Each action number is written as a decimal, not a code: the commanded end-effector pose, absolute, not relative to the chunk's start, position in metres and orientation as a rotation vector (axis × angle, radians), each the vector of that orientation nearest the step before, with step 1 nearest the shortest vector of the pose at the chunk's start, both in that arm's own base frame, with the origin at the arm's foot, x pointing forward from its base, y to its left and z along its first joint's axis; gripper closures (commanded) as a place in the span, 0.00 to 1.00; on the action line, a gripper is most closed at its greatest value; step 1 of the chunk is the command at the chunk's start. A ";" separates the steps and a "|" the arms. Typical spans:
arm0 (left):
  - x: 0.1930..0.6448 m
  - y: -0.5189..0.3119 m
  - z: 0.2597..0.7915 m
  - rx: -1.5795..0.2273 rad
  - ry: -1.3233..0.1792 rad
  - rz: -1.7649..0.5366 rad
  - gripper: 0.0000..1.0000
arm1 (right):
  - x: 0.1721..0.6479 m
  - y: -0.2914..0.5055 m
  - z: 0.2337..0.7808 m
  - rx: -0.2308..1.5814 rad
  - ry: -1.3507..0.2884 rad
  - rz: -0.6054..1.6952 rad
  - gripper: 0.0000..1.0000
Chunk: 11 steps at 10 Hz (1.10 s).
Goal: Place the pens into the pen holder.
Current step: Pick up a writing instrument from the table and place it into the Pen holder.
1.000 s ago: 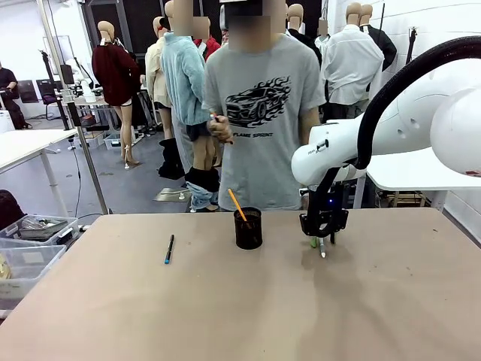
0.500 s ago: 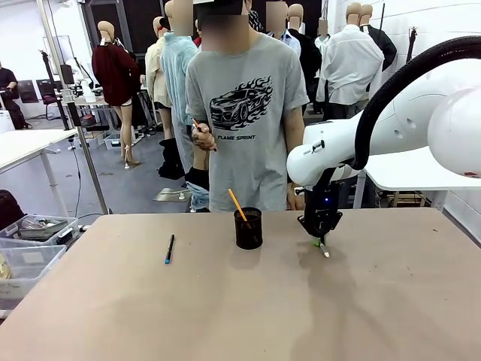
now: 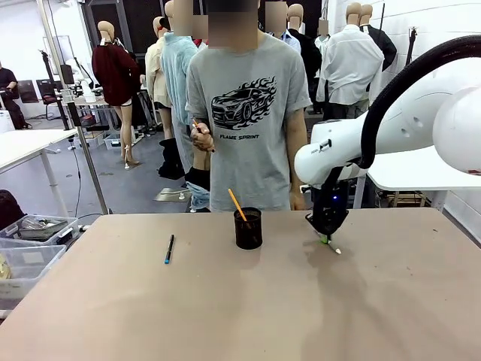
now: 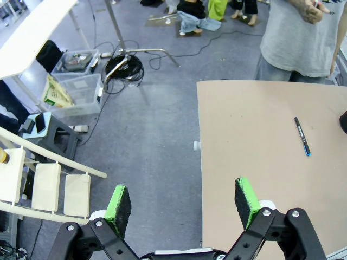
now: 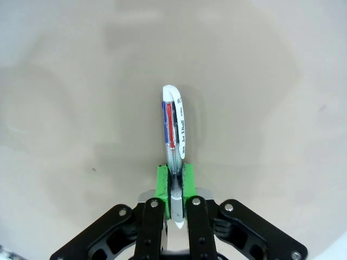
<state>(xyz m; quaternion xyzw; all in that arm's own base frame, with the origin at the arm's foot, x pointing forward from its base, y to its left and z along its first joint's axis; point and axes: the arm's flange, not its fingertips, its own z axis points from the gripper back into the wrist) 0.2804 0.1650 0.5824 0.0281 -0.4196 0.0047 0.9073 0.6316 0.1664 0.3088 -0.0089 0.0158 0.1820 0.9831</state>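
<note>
Right jaws newly pinched on white pen (image 5: 173, 127), pointing down at table (image 3: 225, 301); left jaws spread wide.

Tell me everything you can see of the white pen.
The white pen is slim and plastic-looking, with a rounded end, black print and a clear stretch showing red and dark refills and a spring. The right gripper is shut on it, green pads clamping near one end. It slants down over the table, right of the holder; whether it touches the table is unclear.
</note>
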 end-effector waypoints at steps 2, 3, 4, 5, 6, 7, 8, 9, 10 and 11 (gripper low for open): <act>0.282 0.165 0.583 0.054 -0.876 0.022 0.00 | 0.610 0.130 0.330 0.161 -0.243 0.794 1.00; 0.282 0.165 0.583 0.054 -0.876 0.022 0.00 | 0.605 0.126 0.340 0.258 -0.344 0.948 1.00; 0.282 0.165 0.583 0.054 -0.876 0.022 0.00 | 0.603 0.123 0.348 0.333 -0.430 1.067 1.00; 0.282 0.165 0.583 0.054 -0.876 0.022 0.00 | 0.602 0.118 0.353 0.388 -0.499 1.151 1.00; 0.282 0.165 0.583 0.054 -0.876 0.022 0.00 | 0.601 0.118 0.357 0.492 -0.591 1.246 1.00; 0.282 0.165 0.583 0.054 -0.876 0.022 0.00 | 0.601 0.118 0.360 0.578 -0.660 1.314 1.00; 0.282 0.165 0.583 0.054 -0.876 0.022 0.00 | 0.603 0.118 0.362 0.636 -0.723 1.361 1.00; 0.282 0.165 0.583 0.054 -0.876 0.022 0.00 | 0.604 0.117 0.362 0.690 -0.758 1.395 1.00; 0.282 0.165 0.583 0.054 -0.876 0.022 0.00 | 0.606 0.114 0.362 0.726 -0.772 1.400 1.00; 0.282 0.165 0.583 0.054 -0.876 0.022 0.00 | 0.605 0.108 0.363 0.762 -0.812 1.420 1.00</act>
